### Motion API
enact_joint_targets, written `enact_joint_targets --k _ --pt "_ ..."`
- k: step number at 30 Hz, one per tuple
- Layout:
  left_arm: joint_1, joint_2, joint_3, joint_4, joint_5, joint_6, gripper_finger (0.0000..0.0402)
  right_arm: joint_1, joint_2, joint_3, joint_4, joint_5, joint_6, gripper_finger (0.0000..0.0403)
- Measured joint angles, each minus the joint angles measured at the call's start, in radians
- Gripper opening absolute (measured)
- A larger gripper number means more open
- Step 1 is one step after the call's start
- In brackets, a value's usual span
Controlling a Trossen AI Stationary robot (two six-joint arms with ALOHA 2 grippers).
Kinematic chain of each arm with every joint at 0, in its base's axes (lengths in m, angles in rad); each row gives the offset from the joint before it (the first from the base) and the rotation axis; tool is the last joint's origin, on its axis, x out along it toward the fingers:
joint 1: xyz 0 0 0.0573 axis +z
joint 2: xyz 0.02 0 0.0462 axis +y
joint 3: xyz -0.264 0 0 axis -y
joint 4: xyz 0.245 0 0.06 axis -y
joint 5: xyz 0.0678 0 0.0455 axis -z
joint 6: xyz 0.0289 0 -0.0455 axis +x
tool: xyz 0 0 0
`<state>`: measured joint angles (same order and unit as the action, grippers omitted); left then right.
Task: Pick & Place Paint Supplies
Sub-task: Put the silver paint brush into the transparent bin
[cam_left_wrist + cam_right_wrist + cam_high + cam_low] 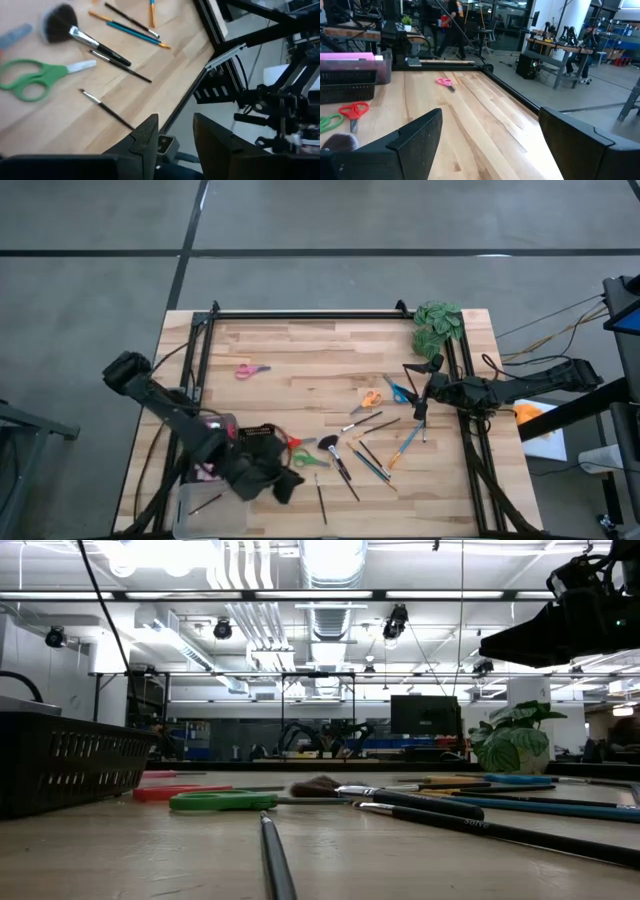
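Note:
Several thin brushes (365, 450) and a fan brush (62, 22) lie flat mid-table. Around them lie green scissors (30, 77), red scissors (300, 443), orange scissors (372, 397), blue scissors (400, 390) and, farther off, pink scissors (252, 370). My left gripper (176, 122) hovers over the near-left part of the table (288, 485), beside a black basket (262, 435), with a gap and nothing seen between its fingers. My right gripper (418, 390) waits open at the right side, above the brushes. Pink paint bottles (212, 425) stand left of the basket.
A clear tray (200, 505) with one brush in it sits at the near-left corner. A green leafy clump (438, 325) stands at the far right. A black frame rail (300, 315) borders the table. Bare wood (300, 345) lies across the far half.

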<state>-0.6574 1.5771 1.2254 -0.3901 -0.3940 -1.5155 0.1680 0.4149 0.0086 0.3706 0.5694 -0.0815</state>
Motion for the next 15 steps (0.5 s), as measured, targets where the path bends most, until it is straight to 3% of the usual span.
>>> enact_joint_targets --k 8,15 --pt "0.09 0.089 0.0 0.088 0.005 -0.268 0.0123 0.0 0.0 0.0 0.0 0.0 0.002 0.0329" --pt "0.158 0.113 -0.001 0.032 0.192 -0.533 0.0123 0.0 0.0 0.0 0.0 0.0 0.001 0.0329"
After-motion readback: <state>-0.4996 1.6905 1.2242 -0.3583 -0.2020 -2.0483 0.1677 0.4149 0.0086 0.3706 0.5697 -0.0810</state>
